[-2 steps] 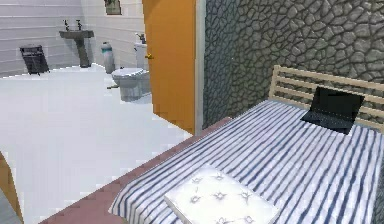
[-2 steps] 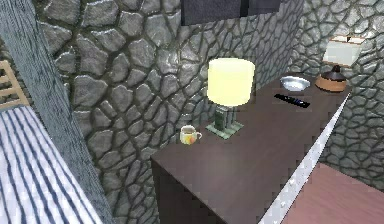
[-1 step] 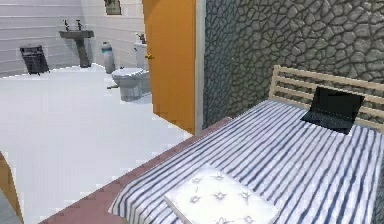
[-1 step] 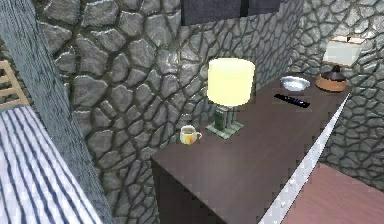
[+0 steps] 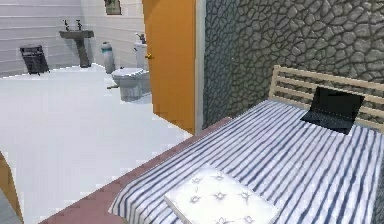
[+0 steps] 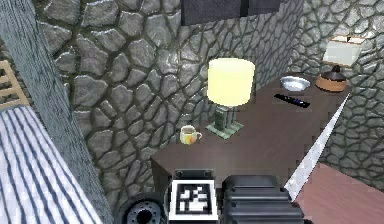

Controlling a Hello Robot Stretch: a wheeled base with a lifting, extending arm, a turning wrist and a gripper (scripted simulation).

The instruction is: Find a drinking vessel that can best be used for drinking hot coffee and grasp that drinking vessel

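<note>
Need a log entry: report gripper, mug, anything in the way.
Gripper at bottom edge, can't tell if holding anything. Mug on dark table. Lamp right beside mug, may crowd the reach.

- Wall (image 6: 110, 80): rough, irregular grey stone, matt.
- Bench (image 6: 270, 130): dark brown wood, smooth, slight sheen.
- Table lamp (image 6: 230, 80): pale yellow shade, cloth-like, matt.
- Mug (image 6: 188, 134): cream, smooth, looks glazed.
- Bowl (image 6: 294, 84): grey, metallic sheen.
- Bed cover (image 5: 290, 160): striped cloth, soft and matt.
- Headboard (image 5: 300, 85): pale wood slats.
- Laptop (image 5: 333, 108): matt black.
- Door (image 5: 172, 60): smooth orange finish.
</note>
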